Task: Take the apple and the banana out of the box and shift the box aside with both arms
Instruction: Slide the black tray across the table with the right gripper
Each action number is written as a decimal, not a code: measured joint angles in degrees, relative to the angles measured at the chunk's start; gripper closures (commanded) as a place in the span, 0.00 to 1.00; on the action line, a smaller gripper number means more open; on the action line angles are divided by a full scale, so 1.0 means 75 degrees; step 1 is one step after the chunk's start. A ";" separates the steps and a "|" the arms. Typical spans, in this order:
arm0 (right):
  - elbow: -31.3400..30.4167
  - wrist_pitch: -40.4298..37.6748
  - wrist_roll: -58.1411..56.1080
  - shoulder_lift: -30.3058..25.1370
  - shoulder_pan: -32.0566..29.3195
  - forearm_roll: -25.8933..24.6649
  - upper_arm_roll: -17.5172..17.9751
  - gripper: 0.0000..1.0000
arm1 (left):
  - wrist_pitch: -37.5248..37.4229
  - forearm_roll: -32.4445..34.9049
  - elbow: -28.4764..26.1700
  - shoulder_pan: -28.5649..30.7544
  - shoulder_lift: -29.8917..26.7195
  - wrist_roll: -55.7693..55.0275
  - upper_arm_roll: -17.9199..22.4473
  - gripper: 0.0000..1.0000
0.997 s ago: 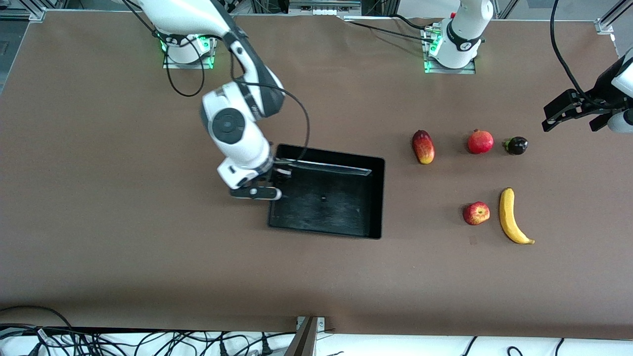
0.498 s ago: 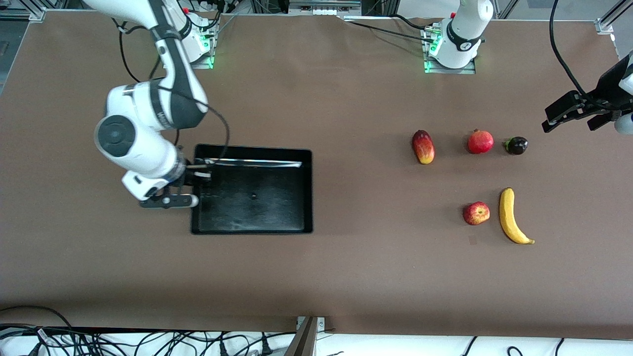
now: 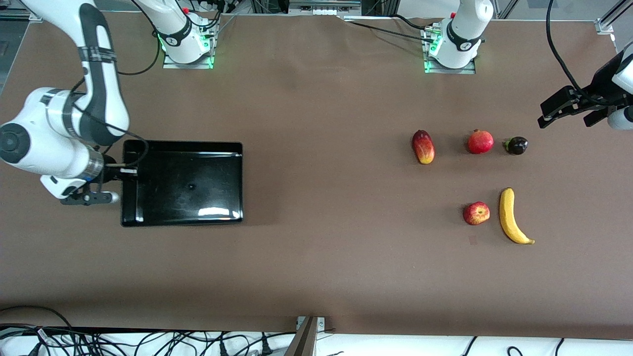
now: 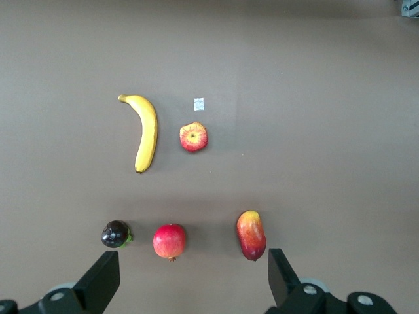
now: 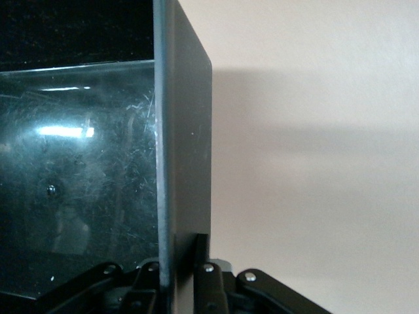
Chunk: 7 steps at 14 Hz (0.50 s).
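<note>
The black glossy box (image 3: 232, 183) is held up off the table toward the right arm's end. My right gripper (image 3: 124, 172) is shut on the box's end wall (image 5: 186, 150), one finger inside, one outside. The red-and-yellow apple (image 3: 476, 213) and the yellow banana (image 3: 511, 216) lie side by side toward the left arm's end; both show in the left wrist view, apple (image 4: 194, 137) and banana (image 4: 146, 131). My left gripper (image 3: 568, 106) is open and empty, up in the air over the table's end, past the fruits.
A mango (image 3: 423, 146), a red pomegranate (image 3: 480, 141) and a small dark purple fruit (image 3: 516, 145) lie in a row, farther from the front camera than the apple and banana. A small white mark (image 4: 199, 103) is beside the apple.
My right gripper has carried the box a long way toward the right arm's end of the table. The left gripper has drifted slightly; the fruits have not moved.
</note>
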 measured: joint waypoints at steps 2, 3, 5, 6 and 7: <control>-0.0404 0.0325 -0.0257 -0.0021 -0.0269 0.0053 -0.0001 1.00 | -0.0007 0.0000 -0.0008 0.0001 0.0000 0.0000 0.0027 0.00; -0.0664 0.0592 -0.0395 -0.0021 -0.0356 0.0058 0.0000 1.00 | -0.0009 0.0000 -0.0013 0.0003 0.0000 0.0000 0.0051 0.00; -0.1172 0.1146 -0.0608 -0.0020 -0.0461 0.0106 0.0000 1.00 | -0.0014 0.0000 -0.0024 0.0007 0.0000 -0.0001 0.0100 0.00; -0.1351 0.1264 -0.0630 -0.0021 -0.0467 0.0111 0.0002 0.71 | -0.0015 0.0000 -0.0032 0.0007 0.0000 -0.0011 0.0111 0.00; -0.1454 0.1282 -0.0630 -0.0021 -0.0466 0.0116 0.0010 0.05 | -0.0016 0.0000 -0.0035 0.0008 0.0000 -0.0017 0.0113 0.00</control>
